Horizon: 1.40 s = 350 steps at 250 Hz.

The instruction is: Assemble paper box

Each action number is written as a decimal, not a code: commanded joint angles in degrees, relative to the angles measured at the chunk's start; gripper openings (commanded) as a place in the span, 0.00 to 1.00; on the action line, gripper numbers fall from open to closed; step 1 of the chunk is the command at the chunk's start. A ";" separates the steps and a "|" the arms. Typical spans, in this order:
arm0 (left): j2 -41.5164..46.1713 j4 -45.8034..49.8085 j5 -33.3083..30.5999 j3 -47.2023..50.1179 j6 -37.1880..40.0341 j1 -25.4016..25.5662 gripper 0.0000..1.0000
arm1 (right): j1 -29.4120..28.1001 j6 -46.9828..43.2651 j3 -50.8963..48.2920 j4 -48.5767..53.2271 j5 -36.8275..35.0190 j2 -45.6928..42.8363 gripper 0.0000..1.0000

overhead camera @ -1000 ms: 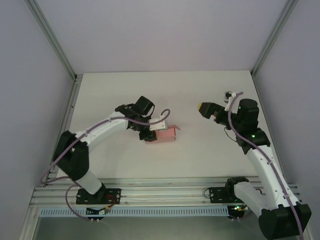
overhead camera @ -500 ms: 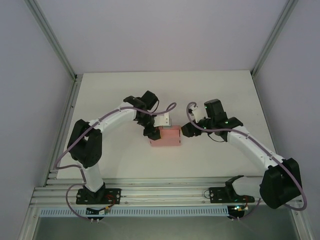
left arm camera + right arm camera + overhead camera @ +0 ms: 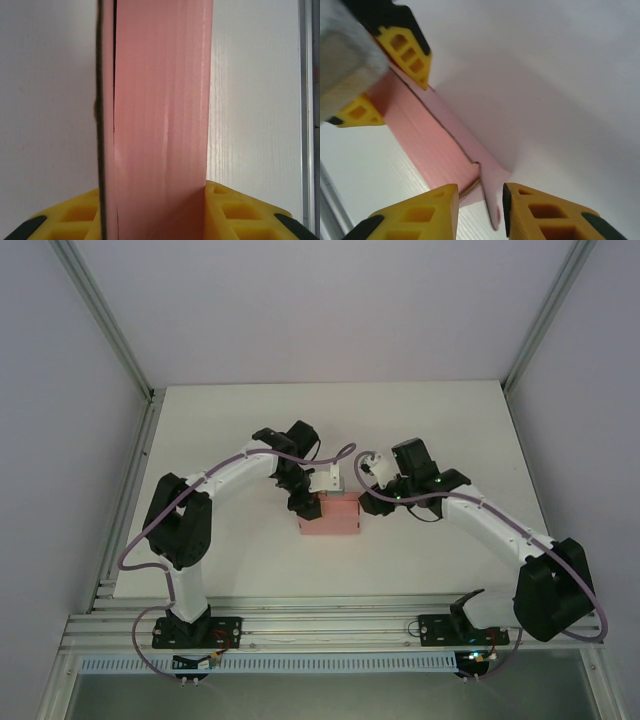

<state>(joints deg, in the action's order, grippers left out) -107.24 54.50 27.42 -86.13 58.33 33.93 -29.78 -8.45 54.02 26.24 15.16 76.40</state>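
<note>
White worktop [image 3: 230,560] carries the box [image 3: 330,517] at its middle, standing on its long narrow side. At the box's left end the left gripper [image 3: 308,508] is clamped on it, card filling the space between its fingers. At the right end the right gripper [image 3: 368,502] stands narrowly apart around a loose flap [image 3: 489,197], not pinching it.

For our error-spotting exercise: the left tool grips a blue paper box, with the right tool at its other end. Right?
No. The paper box is pink, not blue, as the left wrist view shows; the left tool grips it, the right tool at its other end.
</note>
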 commanded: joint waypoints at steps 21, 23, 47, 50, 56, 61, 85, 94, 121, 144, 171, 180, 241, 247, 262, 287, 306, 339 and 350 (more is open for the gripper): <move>0.27 1.39 1.68 -1.29 0.65 -0.44 0.30 | -1.42 -1.46 1.97 0.70 -4.17 1.36 0.23; 0.28 1.29 1.63 -1.32 0.69 -0.38 0.30 | -1.46 -1.41 1.92 0.60 -4.17 1.33 0.22; -0.15 0.90 1.06 -1.74 -0.08 -0.21 0.30 | -1.91 -0.55 0.96 -1.70 -3.37 1.04 0.13; -0.24 0.89 1.06 -1.80 -0.17 -0.22 0.30 | -2.03 -0.40 0.79 -2.12 -3.24 0.91 0.13; -0.41 0.96 0.89 -1.92 -0.23 -0.18 0.30 | -2.19 -0.19 0.58 -2.68 -3.08 0.82 0.14; -0.58 0.88 0.62 -1.96 -0.42 -0.03 0.30 | -2.35 -0.04 0.36 -3.03 -3.10 0.78 0.14; -1.12 1.09 -0.85 -2.37 -0.47 0.46 0.30 | -2.59 0.30 0.03 -3.75 -3.67 0.67 0.14; -1.28 1.15 -1.26 -2.55 -0.51 0.65 0.30 | -2.57 0.20 0.19 -3.26 -4.03 0.78 0.11; -0.96 0.93 -1.06 -2.60 -0.92 0.63 0.30 | -2.80 -0.18 0.82 -1.17 -4.16 1.31 0.01; -0.14 -0.96 -0.77 -1.90 -2.17 0.70 0.32 | -3.31 0.17 0.33 -1.12 -5.54 1.15 0.00; 0.69 -2.99 -0.56 -1.33 -3.89 0.87 0.43 | -3.78 1.38 -1.40 -3.63 -7.53 0.18 0.00; 1.10 -4.24 -1.58 -1.24 -5.58 0.91 0.53 | -3.83 1.65 -1.87 -4.04 -7.64 -0.14 0.00; 6.90 -5.56 -4.24 0.97 -9.77 1.25 0.95 | -4.17 1.64 -2.75 -5.13 -9.26 -1.20 0.00; 7.93 -6.35 -4.30 1.92 -10.09 1.22 0.99 | -4.33 1.70 -2.93 -5.39 -9.27 -1.25 0.00; 10.81 -8.48 -4.34 4.37 -11.23 1.30 1.00 | -4.47 1.91 -3.53 -6.34 -9.31 -1.42 0.00; 15.91 -13.60 -7.64 9.01 -15.78 1.27 1.00 | -4.74 2.34 -4.00 -7.24 -9.58 -1.41 0.00; 19.42 -16.96 -12.86 12.73 -20.33 1.23 1.00 | -4.85 2.50 -4.11 -7.38 -9.80 -1.72 0.00; 23.50 -20.02 -18.59 18.73 -25.40 1.22 0.85 | -5.21 2.48 -4.64 -8.07 -9.79 -2.71 0.00; 23.99 -20.50 -18.99 19.69 -26.87 1.14 0.78 | -5.24 2.52 -4.72 -8.18 -9.61 -3.04 0.00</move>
<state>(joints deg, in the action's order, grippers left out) -84.99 37.67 13.98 -70.04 38.50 34.83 -34.52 -6.61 50.15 19.46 5.32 75.50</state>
